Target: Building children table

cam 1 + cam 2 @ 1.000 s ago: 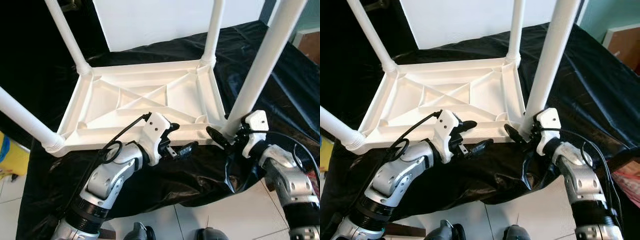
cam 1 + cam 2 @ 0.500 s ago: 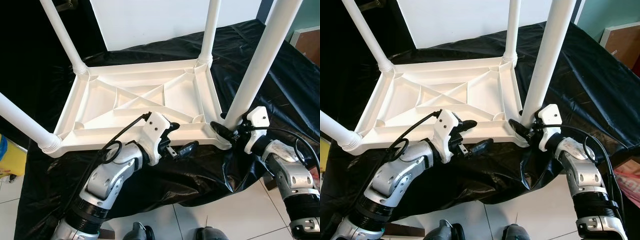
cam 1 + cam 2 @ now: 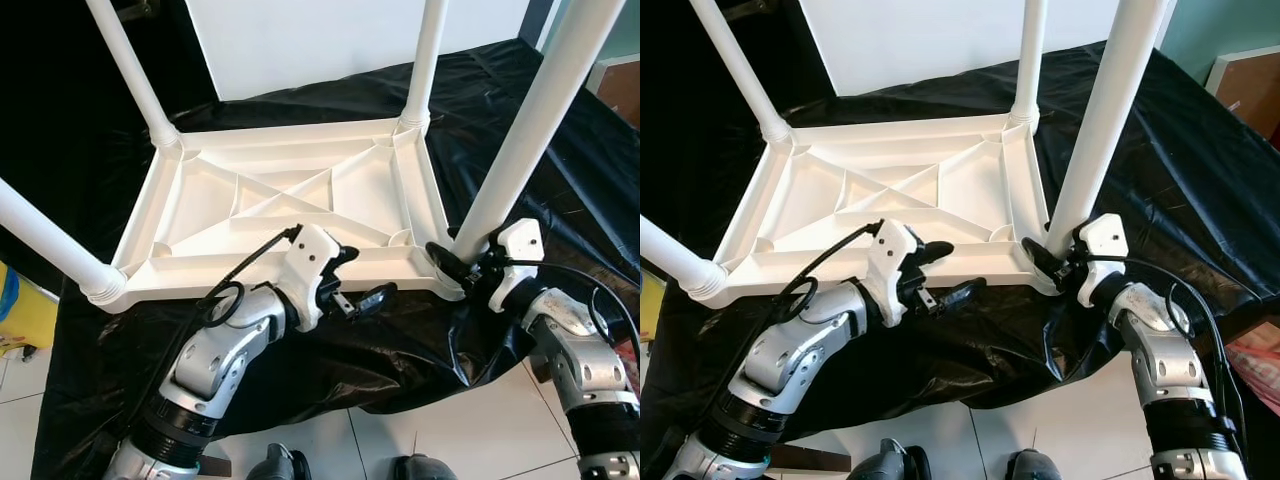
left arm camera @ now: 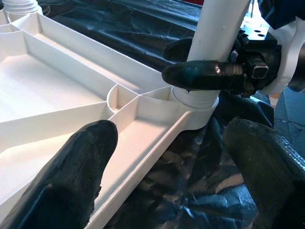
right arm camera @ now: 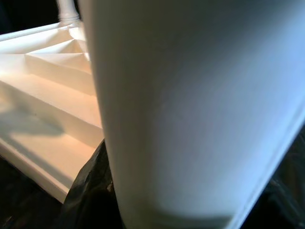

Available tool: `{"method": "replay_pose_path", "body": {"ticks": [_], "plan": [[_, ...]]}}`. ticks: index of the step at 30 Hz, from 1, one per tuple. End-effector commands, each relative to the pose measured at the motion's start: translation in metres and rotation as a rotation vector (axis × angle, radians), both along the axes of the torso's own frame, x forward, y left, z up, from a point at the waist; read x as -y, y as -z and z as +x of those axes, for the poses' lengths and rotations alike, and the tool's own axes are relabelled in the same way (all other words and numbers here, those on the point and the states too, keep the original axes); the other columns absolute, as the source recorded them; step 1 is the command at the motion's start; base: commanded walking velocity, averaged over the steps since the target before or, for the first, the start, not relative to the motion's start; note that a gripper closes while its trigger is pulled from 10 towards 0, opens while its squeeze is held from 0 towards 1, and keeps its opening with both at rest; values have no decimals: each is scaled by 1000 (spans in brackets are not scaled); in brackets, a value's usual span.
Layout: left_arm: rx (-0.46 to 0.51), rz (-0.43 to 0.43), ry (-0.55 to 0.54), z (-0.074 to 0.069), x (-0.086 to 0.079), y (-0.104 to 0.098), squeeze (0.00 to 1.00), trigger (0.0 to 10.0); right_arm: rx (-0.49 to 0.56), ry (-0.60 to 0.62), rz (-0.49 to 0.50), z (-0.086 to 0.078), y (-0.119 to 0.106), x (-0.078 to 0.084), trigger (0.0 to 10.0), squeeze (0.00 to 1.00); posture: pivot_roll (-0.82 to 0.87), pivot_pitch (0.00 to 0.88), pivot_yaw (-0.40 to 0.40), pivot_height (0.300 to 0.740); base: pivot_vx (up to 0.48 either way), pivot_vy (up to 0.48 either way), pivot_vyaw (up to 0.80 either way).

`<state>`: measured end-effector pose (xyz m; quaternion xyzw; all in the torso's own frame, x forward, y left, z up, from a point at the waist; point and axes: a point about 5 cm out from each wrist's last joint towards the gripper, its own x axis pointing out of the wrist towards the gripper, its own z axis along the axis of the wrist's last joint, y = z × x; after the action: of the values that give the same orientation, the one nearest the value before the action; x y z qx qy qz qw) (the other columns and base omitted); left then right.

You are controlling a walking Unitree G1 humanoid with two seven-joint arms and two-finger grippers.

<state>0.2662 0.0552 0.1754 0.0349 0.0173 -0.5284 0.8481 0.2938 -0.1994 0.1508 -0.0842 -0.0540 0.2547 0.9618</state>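
Note:
A white plastic children's table [image 3: 290,195] lies upside down on a black sheet [image 3: 400,350], its legs pointing up. My right gripper [image 3: 462,262] is shut around the base of the near right leg [image 3: 530,130], where the leg enters its corner socket. In the left wrist view one black finger [image 4: 205,76] crosses the front of that leg [image 4: 219,28]. My left gripper [image 3: 365,273] is open and straddles the table's near rim [image 4: 143,157], one finger over the inside and one outside. The right wrist view looks at the white leg [image 5: 190,109] from very close.
The other legs stand at the far left [image 3: 130,70], far right [image 3: 425,60] and near left [image 3: 50,240]. A white panel [image 3: 330,40] stands behind the table. A yellow object [image 3: 20,310] sits on the floor at the left, and a brown box [image 3: 620,85] at the far right.
The view has shifted a little. My right gripper is still at the foot of the near right leg. The left gripper holds its place at the rim.

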Motion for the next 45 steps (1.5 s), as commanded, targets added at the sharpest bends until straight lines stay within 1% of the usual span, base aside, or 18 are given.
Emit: {"method": "replay_pose_path", "body": {"ticks": [1, 2, 4, 8, 11, 14, 15, 17, 20, 21, 26, 28, 31, 32, 34, 35, 43, 45], "plan": [[-8, 12, 15, 0, 1, 4, 0, 10000, -58, 55, 12, -5, 14, -1, 10000, 0, -129, 178, 91, 740, 0, 0, 0], [-8, 11, 16, 0, 1, 4, 0, 10000, -51, 95, 16, -6, 14, -1, 10000, 0, -130, 178, 91, 740, 0, 0, 0], [-8, 11, 16, 0, 1, 4, 0, 10000, -51, 95, 16, -6, 14, -1, 10000, 0, -130, 178, 91, 740, 0, 0, 0], [-10, 9, 15, 0, 2, 4, 0, 10000, -46, 229, 48, -9, 18, -2, 10000, 0, -132, 176, 86, 740, 0, 0, 0], [-10, 9, 14, 0, 2, 4, 0, 10000, -47, 268, 62, -10, 19, -4, 10000, 0, -132, 176, 86, 740, 0, 0, 0], [-8, 8, 5, 1, 0, 4, 0, 10000, -53, 420, 131, -10, 23, -13, 10000, 0, -125, 172, 80, 740, 0, 0, 0], [-8, 8, 5, 1, 0, 4, 0, 10000, -53, 420, 131, -10, 23, -13, 10000, 0, -125, 172, 80, 740, 0, 0, 0], [-8, 8, 3, 1, 0, 4, 0, 10000, -61, 486, 159, -9, 24, -15, 10000, 0, -127, 171, 79, 740, 0, 0, 0], [-5, 8, -1, 1, 0, 4, 0, 10000, -63, 696, 192, -6, 24, -22, 10000, 0, -124, 169, 80, 740, 0, 0, 0], [-4, 6, 1, 1, 1, 3, 0, 10000, -62, 728, 199, -6, 23, -25, 10000, 0, -122, 166, 82, 740, 0, 0, 0], [-2, 6, 3, 1, 0, 3, 0, 10000, -59, 777, 224, -4, 21, -35, 10000, 0, -117, 169, 80, 740, 0, 0, 0], [0, 12, -3, 1, 0, 4, 0, 10000, -66, 779, 235, -4, 23, -46, 10000, 0, -103, 162, 87, 740, 0, 0, 0], [-1, 6, -1, 0, 0, 3, 0, 10000, -63, 771, 237, -4, 23, -50, 10000, 0, -103, 162, 87, 740, 0, 0, 0], [-1, 10, 1, 0, 0, 4, 0, 10000, -46, 753, 236, -6, 20, -53, 10000, 463, -109, 157, 90, 740, 0, 0, 0], [-1, 14, 1, 0, -1, 5, 0, 10000, -36, 744, 234, -7, 19, -53, 10000, 463, -109, 157, 90, 740, 0, 0, 0], [2, 18, 0, 1, -1, 5, 0, 10000, -18, 729, 243, -7, 16, -51, 10000, 1000, -110, 154, 90, 740, 0, 0, 0], [15, 7, -11, 4, -1, 2, 0, 10000, 78, 690, 248, -15, 5, -41, 10000, 1000, -119, 155, 93, 740, 0, 0, 0], [19, 5, -14, 4, -2, 2, 0, 10000, 126, 654, 232, -27, 3, -34, 10000, 1000, -125, 154, 93, 740, 0, 0, 0]]}}
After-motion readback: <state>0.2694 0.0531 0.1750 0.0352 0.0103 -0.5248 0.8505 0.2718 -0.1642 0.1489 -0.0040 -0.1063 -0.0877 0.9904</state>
